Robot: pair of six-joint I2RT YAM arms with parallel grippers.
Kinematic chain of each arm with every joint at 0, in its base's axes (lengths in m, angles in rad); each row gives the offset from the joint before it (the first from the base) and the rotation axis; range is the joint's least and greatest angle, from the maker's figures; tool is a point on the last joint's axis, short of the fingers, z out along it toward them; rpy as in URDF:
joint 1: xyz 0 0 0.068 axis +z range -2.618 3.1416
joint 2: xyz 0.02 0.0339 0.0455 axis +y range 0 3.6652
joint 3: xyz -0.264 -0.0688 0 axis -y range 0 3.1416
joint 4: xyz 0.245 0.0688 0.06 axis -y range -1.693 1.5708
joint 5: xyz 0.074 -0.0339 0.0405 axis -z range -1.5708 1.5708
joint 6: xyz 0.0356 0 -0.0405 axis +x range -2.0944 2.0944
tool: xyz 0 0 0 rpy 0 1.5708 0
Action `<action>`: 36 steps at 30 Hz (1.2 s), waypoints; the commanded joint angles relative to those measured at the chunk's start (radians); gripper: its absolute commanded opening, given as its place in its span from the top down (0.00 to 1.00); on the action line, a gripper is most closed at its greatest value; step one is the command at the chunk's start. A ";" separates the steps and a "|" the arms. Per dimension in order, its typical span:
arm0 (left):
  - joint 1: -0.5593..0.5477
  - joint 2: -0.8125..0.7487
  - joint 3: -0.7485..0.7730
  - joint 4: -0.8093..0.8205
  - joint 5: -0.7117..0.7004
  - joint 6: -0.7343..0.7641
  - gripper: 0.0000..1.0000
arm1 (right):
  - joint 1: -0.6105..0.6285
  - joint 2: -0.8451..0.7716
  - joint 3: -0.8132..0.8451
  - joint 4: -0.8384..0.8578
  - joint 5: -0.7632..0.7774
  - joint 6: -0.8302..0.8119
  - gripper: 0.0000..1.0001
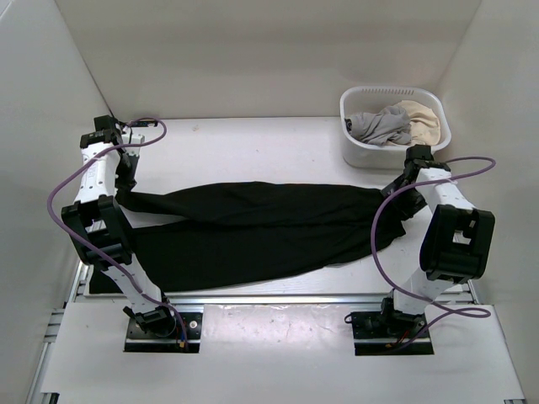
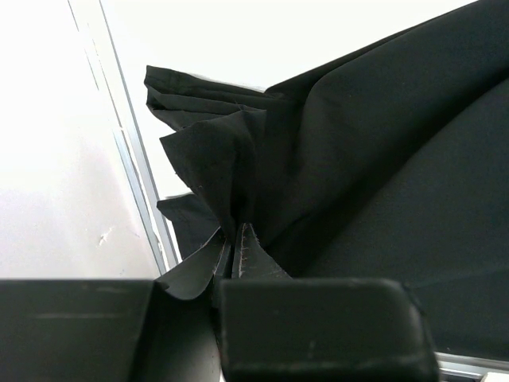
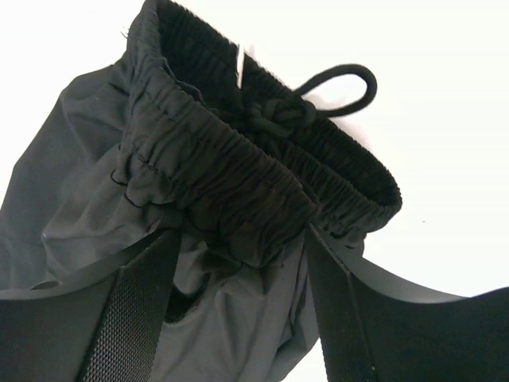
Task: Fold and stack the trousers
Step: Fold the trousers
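While my left gripper (image 2: 227, 274) is pinching the trousers (image 1: 253, 231), my right gripper (image 3: 242, 239) is sitting spread around their waistband (image 3: 231, 163).

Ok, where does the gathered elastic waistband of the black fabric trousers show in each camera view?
Top external: the gathered elastic waistband is at the right end of the black fabric trousers, partly under the right arm.
Left wrist: not in it; only bunched leg fabric shows.
Right wrist: centre of the picture, between the right gripper fingers.
Shared landmark: the white table.
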 commanded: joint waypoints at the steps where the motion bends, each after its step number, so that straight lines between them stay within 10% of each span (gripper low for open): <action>1: 0.006 -0.049 0.016 -0.003 -0.005 0.009 0.86 | 0.001 -0.015 0.006 0.033 0.026 -0.006 0.30; 5: 0.006 -0.049 0.016 -0.003 0.006 0.009 0.86 | 0.010 0.022 -0.020 0.059 0.016 -0.006 0.43; 6: 0.006 -0.049 0.016 -0.012 0.006 0.009 0.86 | 0.010 0.033 -0.029 0.082 0.016 0.003 0.72; 9: 0.006 -0.049 0.039 -0.023 0.006 0.009 0.86 | 0.010 0.062 -0.032 0.094 0.058 0.003 1.00; 19: 0.054 -0.135 0.065 -0.112 -0.167 0.081 0.86 | -0.097 -0.146 0.014 0.045 0.069 -0.011 1.00; 36: 0.147 -0.557 -0.778 0.020 -0.258 0.099 0.86 | -0.177 -0.259 -0.439 0.119 -0.049 0.009 1.00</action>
